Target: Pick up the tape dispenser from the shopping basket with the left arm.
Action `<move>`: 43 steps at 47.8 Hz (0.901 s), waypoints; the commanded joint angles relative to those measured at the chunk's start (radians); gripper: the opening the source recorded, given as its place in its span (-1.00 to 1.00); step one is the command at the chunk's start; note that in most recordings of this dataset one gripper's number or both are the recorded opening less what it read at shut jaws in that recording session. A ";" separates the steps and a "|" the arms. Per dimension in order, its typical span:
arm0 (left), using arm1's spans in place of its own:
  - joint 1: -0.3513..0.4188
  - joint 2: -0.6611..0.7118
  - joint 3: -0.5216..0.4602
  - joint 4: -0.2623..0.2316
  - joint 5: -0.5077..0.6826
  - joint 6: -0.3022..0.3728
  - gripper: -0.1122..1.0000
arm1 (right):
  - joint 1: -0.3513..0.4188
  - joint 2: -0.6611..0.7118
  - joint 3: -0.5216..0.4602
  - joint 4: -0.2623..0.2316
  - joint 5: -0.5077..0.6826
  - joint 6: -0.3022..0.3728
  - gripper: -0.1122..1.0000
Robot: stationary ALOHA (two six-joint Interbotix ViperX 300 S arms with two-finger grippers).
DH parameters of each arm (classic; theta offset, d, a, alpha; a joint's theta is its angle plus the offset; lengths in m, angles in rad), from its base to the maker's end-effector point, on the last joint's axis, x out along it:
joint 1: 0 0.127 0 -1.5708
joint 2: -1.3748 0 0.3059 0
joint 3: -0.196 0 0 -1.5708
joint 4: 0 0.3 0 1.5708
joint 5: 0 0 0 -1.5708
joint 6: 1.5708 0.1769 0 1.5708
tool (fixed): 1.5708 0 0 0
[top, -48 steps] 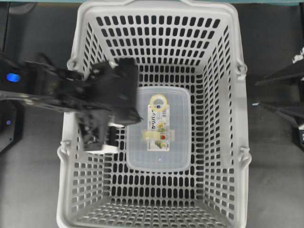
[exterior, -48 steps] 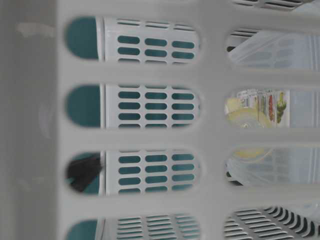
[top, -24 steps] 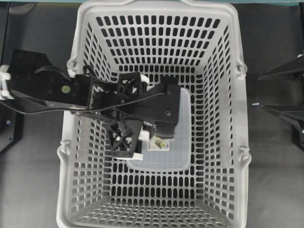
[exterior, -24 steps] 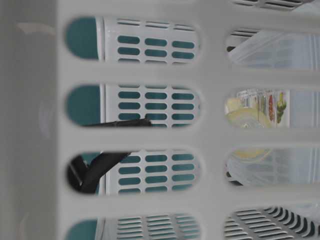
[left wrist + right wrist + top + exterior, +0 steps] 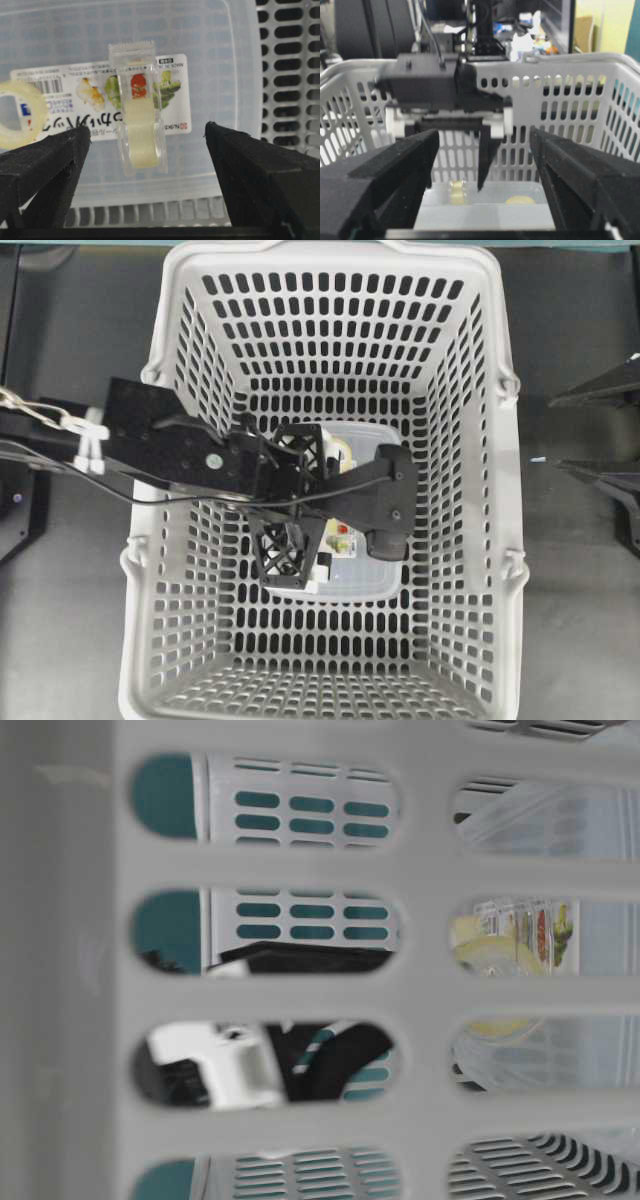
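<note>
While the left arm [image 5: 170, 450] is reaching over the nine o'clock rim of the shopping basket [image 5: 480, 540], its gripper [image 5: 302, 508] is hanging inside with the fingers spread wide and gripping nothing. In the left wrist view the two black fingers [image 5: 45, 165] are standing at either lower corner, and the tape dispenser [image 5: 139, 112] is lying between them, apart from both, with its toothed edge pointing to twelve o'clock. It is resting on a clear lidded box [image 5: 215, 60] on the basket floor, across the box's white printed label [image 5: 172, 95], and a pale yellow tape ring [image 5: 12, 115] is sitting at nine o'clock from it. From overhead the dispenser is mostly hidden under the gripper, probably near the basket's centre. The right gripper [image 5: 485, 165] is staying outside the basket, its fingers wide apart and empty.
</note>
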 commanded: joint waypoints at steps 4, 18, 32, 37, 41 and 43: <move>0.000 0.025 0.008 0.003 -0.002 -0.009 0.82 | 0.002 -0.002 -0.011 0.003 -0.003 -0.002 0.48; -0.003 0.020 0.006 0.003 0.011 -0.009 0.10 | 0.002 0.000 -0.011 0.003 -0.003 -0.002 0.47; -0.021 -0.037 -0.147 0.003 0.147 -0.006 -0.27 | 0.015 -0.002 -0.011 0.003 0.009 -0.002 0.47; -0.021 -0.038 -0.242 0.003 0.267 -0.011 -0.27 | 0.015 -0.002 -0.009 0.003 0.021 -0.002 0.47; -0.021 -0.034 -0.295 0.003 0.328 -0.012 -0.27 | 0.015 -0.003 -0.011 0.003 0.021 -0.002 0.47; -0.023 -0.032 -0.316 0.003 0.350 -0.012 -0.27 | 0.015 -0.005 -0.011 0.003 0.021 -0.002 0.47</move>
